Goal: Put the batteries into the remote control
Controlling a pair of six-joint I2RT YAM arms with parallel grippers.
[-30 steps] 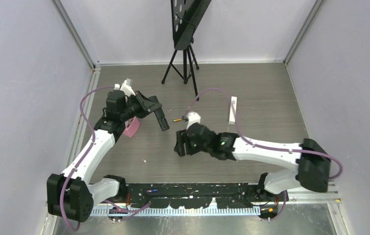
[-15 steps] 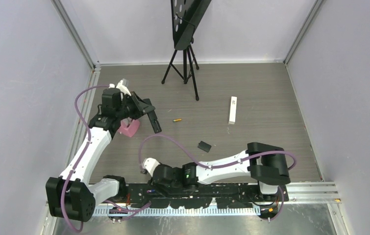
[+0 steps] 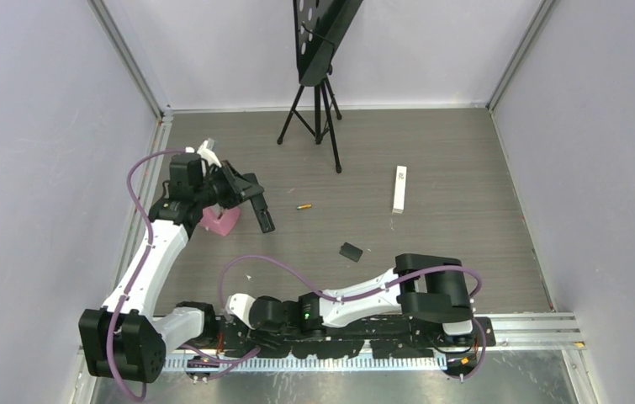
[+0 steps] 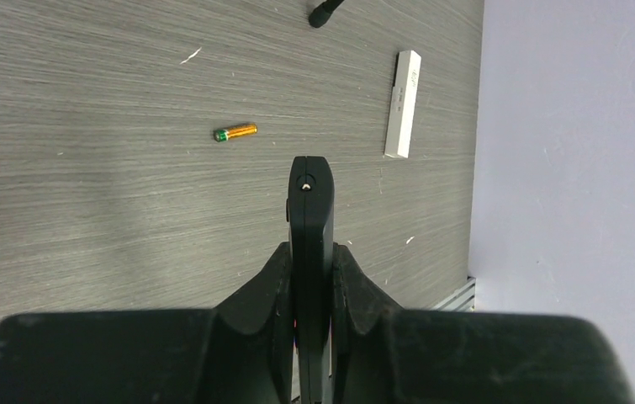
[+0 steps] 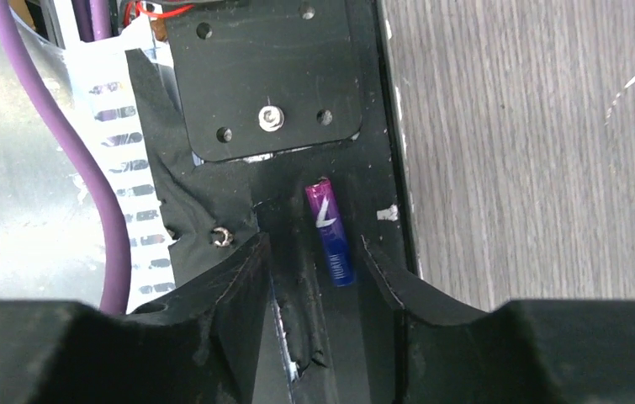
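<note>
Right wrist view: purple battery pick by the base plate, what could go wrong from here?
1. The purple battery lies nearer one finger of the open right claw, on the black base plate; closing may roll it rather than pinch it.
2. A slip could lose it beside the purple cable.
3. The left claw holds the remote with long overhang; insertion pressure might pivot it.

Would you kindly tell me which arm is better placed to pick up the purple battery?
The right. Its open hand straddles the purple battery on the black base plate, while the left hand is shut on the black remote farther back.
</note>
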